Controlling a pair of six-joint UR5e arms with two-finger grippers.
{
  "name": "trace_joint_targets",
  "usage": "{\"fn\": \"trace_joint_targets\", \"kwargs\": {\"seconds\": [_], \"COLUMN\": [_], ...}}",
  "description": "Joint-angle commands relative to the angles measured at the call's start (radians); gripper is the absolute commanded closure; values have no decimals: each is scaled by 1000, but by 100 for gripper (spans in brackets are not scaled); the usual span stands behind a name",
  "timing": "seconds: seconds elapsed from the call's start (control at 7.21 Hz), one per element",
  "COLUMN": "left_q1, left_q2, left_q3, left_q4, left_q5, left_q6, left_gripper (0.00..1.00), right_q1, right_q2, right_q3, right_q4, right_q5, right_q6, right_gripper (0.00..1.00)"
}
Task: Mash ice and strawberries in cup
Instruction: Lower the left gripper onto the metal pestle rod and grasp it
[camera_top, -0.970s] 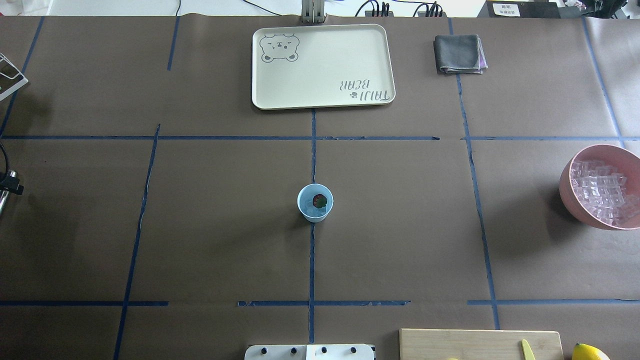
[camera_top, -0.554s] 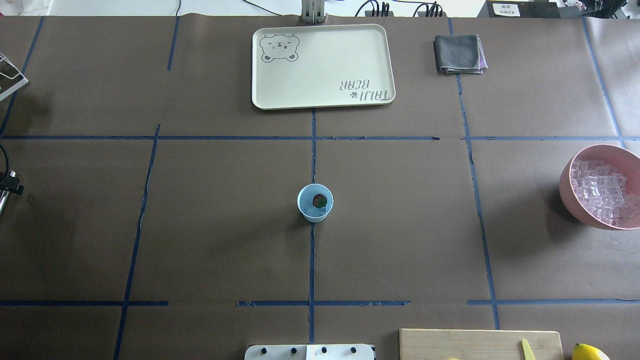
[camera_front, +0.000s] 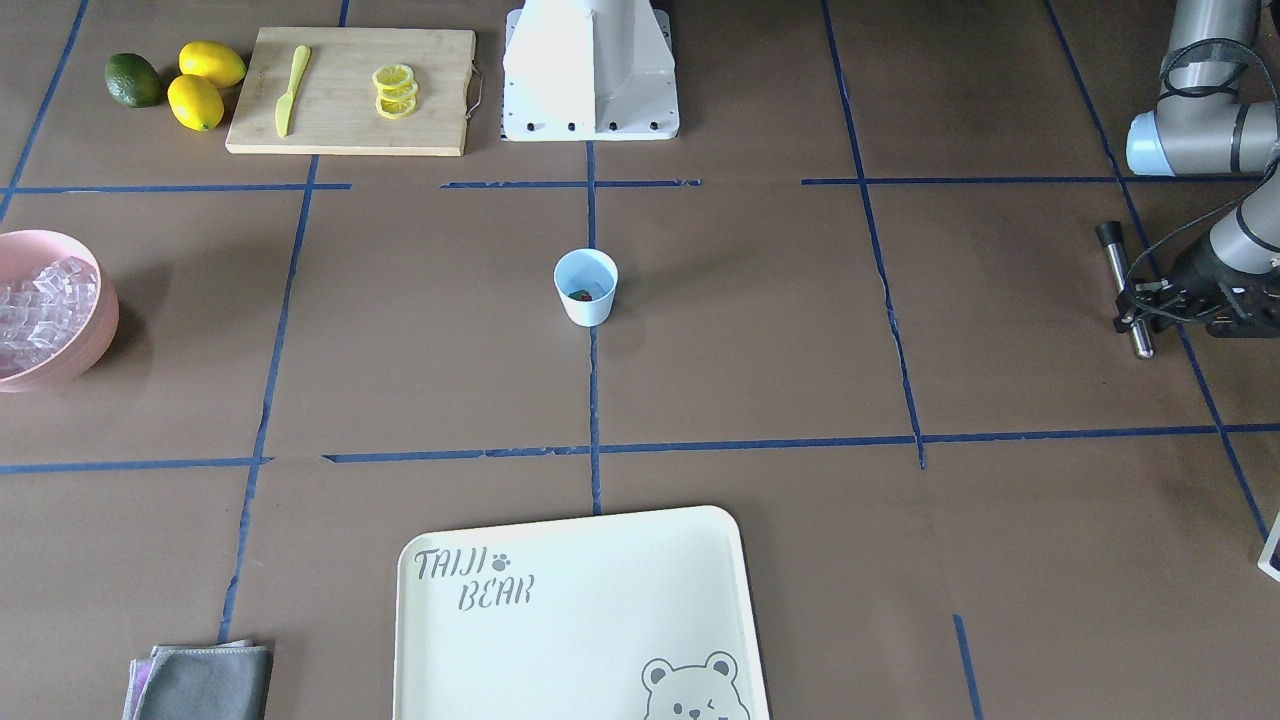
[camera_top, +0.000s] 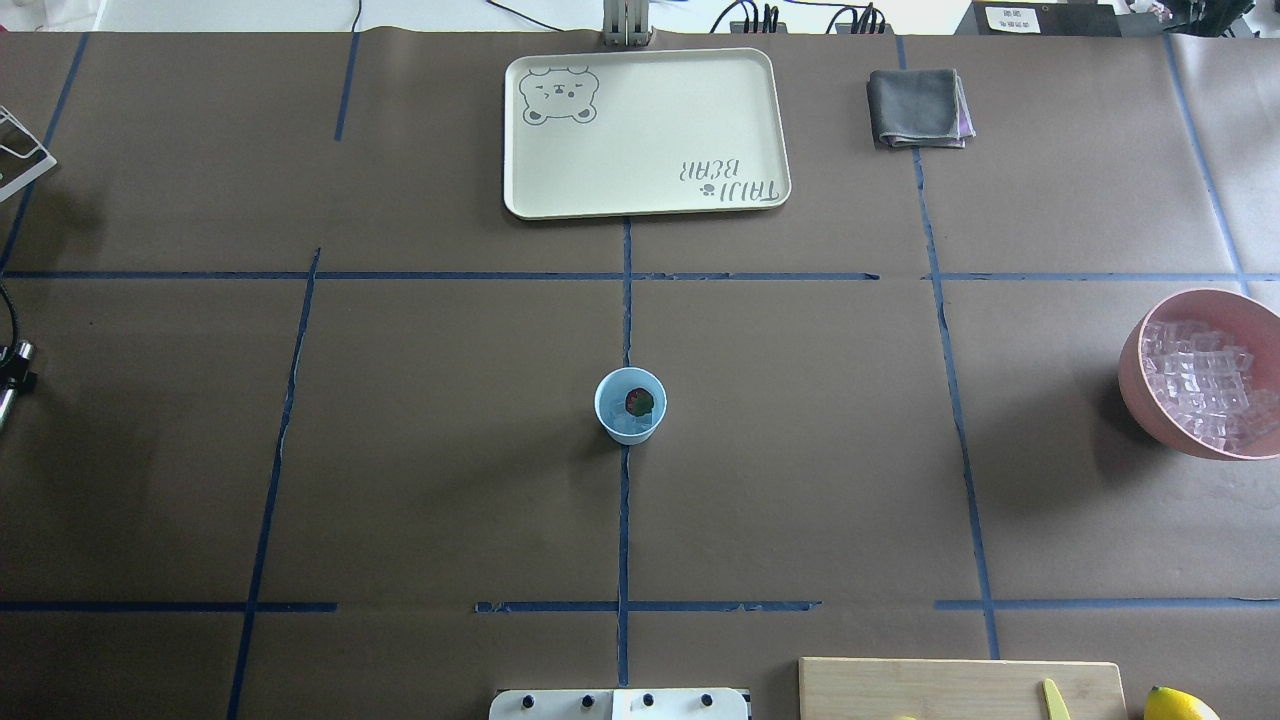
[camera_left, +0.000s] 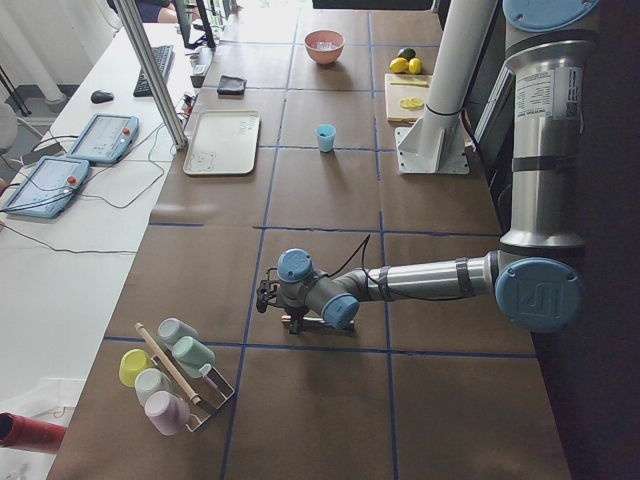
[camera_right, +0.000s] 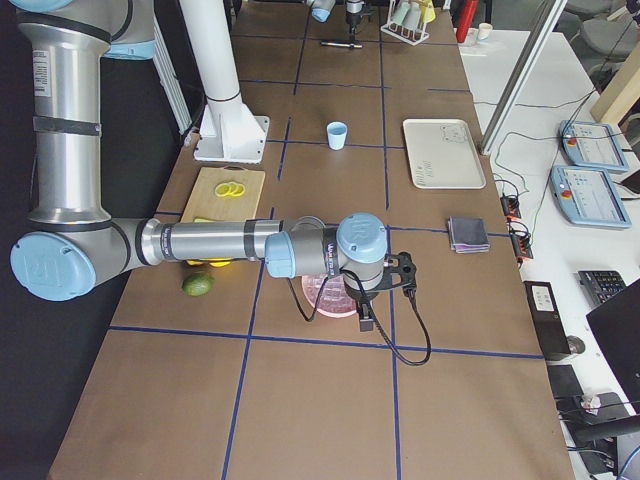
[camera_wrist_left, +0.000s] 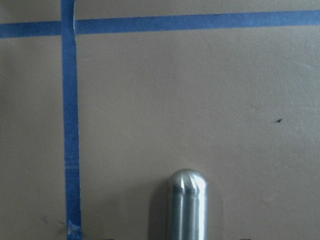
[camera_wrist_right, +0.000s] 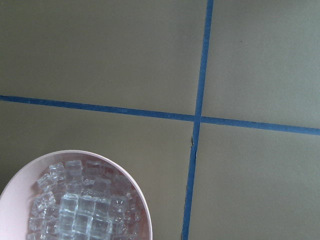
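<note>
Step, likely: grasping masher, not yet at cup. Left gripper closing on steel round-tipped rod, far out on robot's left. Small light-blue plastic cup at centre, 1 red strawberry plus clear ice cubes inside. Right gripper: spread or closed, cannot tell. Next: carry rod over cup, plunge straight down.

Left gripper low, still closing.

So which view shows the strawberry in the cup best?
Overhead exterior: it looks down into the cup, baring the strawberry. Front-facing shows a sliver past the rim; side views only the tiny cup; wrist views nothing.
</note>
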Motion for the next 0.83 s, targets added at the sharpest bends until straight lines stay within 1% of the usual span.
{"fn": "trace_joint_targets", "kwargs": {"seconds": [0.0, 0.28, 0.55, 0.69], "left_q1": [0, -9, -11, -17], "left_q2": [6, 15, -15, -37], "left_q3": [-8, -106, -247, -324], "left_q4": [-19, 1, 32, 35], "left_q5": [0, -11, -17, 3], "left_q6": [0, -3, 6, 6], "left_gripper": [98, 100, 100, 100], "right_q1": [0, 0, 0, 0], "right_q2": [0, 0, 2, 3], "right_q3": [-1, 2, 7, 12], "right_q4": [0, 0, 6, 8], "right_q5": [0, 3, -2, -3], "right_q6": [0, 0, 0, 0], "right_gripper": [1, 1, 1, 1]}}
